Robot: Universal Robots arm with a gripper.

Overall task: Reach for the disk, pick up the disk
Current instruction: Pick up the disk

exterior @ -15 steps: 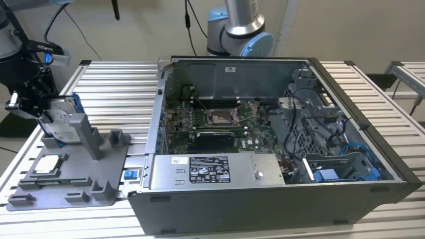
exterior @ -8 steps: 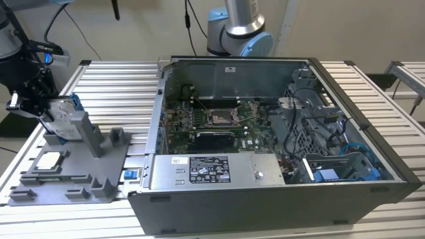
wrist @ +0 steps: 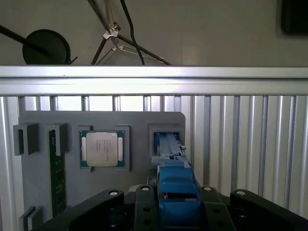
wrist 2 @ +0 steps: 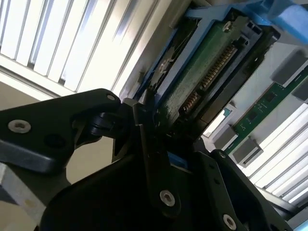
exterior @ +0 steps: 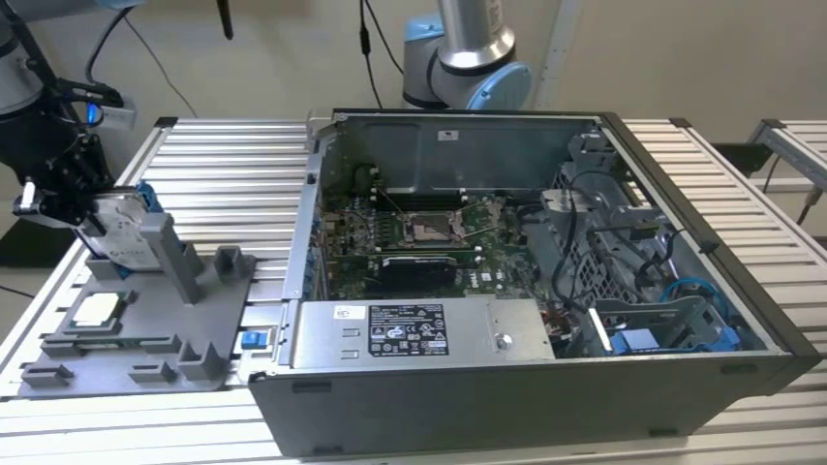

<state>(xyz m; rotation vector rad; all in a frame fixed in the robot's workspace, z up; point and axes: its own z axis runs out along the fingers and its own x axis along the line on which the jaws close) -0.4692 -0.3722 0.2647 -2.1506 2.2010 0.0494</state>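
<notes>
**Second wrist view: gripper clamped across the upright disk**

In both wrist views the gripper (wrist: 175,197) looks closed on the disk (wrist 2: 204,72), with one finger against each broad face at the blue-framed end. Just beyond, the disk stands on edge in a slot of the grey fixture (exterior: 155,325). The processor chip (wrist: 102,149) and a green memory stick (wrist: 57,175) sit in neighbouring recesses. Farther off, toward the exterior view's right, lies the open computer case (exterior: 543,387).

The hold appears to be near one end, so the drive could pivot or slip between the pads once its weight hangs free. A pull out of line with the slot could jam the frame against the walls, drag the fixture and jostle the chip.
</notes>
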